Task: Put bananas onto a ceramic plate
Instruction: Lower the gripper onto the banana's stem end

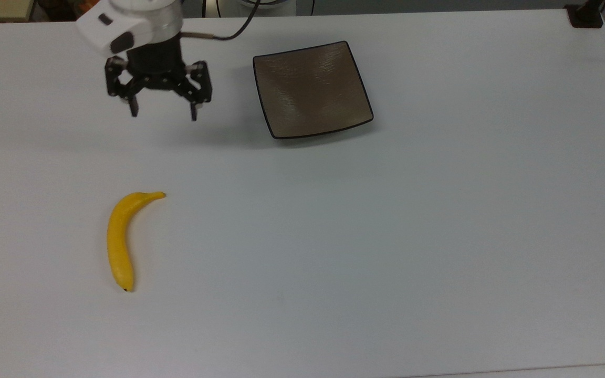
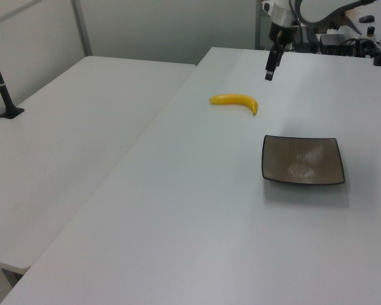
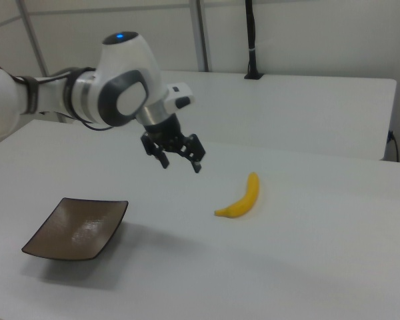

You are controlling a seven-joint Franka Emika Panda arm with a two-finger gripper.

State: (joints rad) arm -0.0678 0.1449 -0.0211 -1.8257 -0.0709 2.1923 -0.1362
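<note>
A single yellow banana [image 1: 120, 240] lies on the white table [image 1: 439, 236] toward the top view's lower left, also seen as banana [image 2: 235, 100] and banana [image 3: 240, 199]. A square brown ceramic plate [image 1: 311, 88] with a dark rim sits bare at the back, seen too as plate [image 2: 302, 159] and plate [image 3: 77, 228]. My gripper [image 1: 164, 113] hangs open and holds nothing, above the table between plate and banana in the top view, left of the plate. It shows too as gripper [image 2: 268, 72] and gripper [image 3: 181, 164].
A second white table [image 2: 70, 140] adjoins on the left view's left, with a black post [image 2: 1, 82] on it. A black clamp [image 1: 586, 14] sits at the top view's far right corner. Cables and equipment stand behind the arm's base [image 2: 343, 32].
</note>
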